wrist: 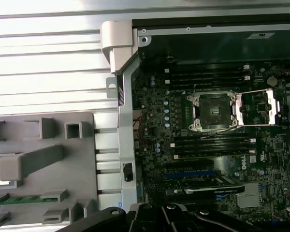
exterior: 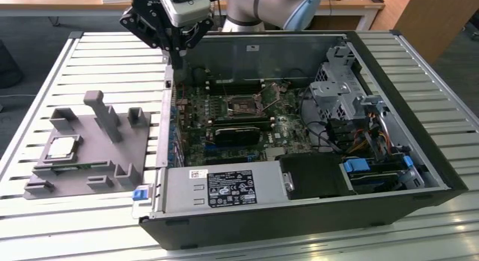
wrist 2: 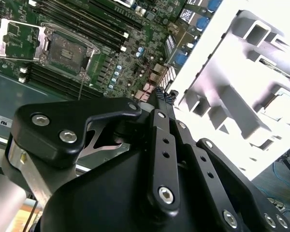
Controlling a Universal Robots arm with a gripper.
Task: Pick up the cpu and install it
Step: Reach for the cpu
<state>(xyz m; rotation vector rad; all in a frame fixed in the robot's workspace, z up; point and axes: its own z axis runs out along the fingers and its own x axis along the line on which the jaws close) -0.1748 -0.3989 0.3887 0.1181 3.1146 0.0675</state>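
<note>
Exterior view
- Gripper: hangs above the far corner of the case, over its wall on the exterior view's left; fingers drawn together to a point, nothing between them.
- CPU: lies flat in a recess of the tray, well apart from the gripper, silvery top up.
- Tray: grey, with upright posts, on the slatted table, just beside the case on the exterior view's left.
- Case: open on its side, board facing up.
- Socket: on the board, near the far wall, dark square centre showing.
- Power box: grey, with labels, at the near edge of the case.

Second wrist view
- Gripper: black links run up to a shared tip; fingers together and empty.
- Socket: metal frame open, with its plate swung to one side.
- Tray: washed pale by light, posts and recesses visible beyond the fingertip.

First wrist view
- Gripper: dark links at the frame edge, over the case wall.
- Socket: open, no chip in it; plate folded beside it.
- Memory slots: dark rows on both sides of the socket.
- Tray: beside the case wall, with a green strip in one slot.
</note>
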